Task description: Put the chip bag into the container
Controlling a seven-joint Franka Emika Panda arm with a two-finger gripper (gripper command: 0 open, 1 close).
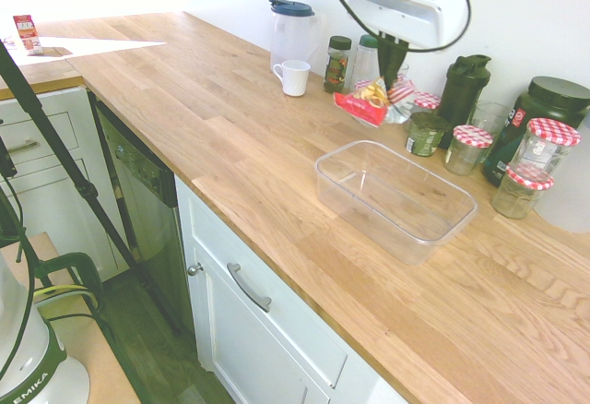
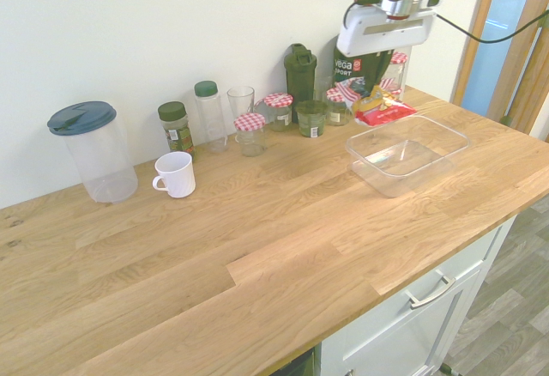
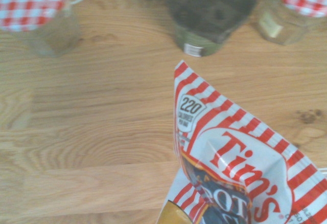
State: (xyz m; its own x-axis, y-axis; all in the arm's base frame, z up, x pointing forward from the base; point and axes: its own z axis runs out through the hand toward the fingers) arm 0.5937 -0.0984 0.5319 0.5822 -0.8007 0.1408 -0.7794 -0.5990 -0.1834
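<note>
The chip bag (image 1: pixel 371 102), a small crumpled red, yellow and white packet, hangs in the air with my gripper (image 1: pixel 394 70) shut on its top. It hangs just beyond the far edge of the container (image 1: pixel 395 198), a clear shallow rectangular tub on the wooden counter. From the other side the chip bag (image 2: pixel 375 106) hangs under the gripper (image 2: pixel 383 84), above the back rim of the container (image 2: pixel 408 153). Up close the chip bag (image 3: pixel 240 168) shows red and white stripes, with jars on the counter below it.
Jars with red-checked lids (image 1: pixel 471 147), a dark shaker bottle (image 1: pixel 463 88) and a black tub (image 1: pixel 544 113) stand behind the container. A white mug (image 1: pixel 294 77), a clear jug (image 1: pixel 291 30), spice jars and a glass stand further left. The counter's front edge runs above white cabinets.
</note>
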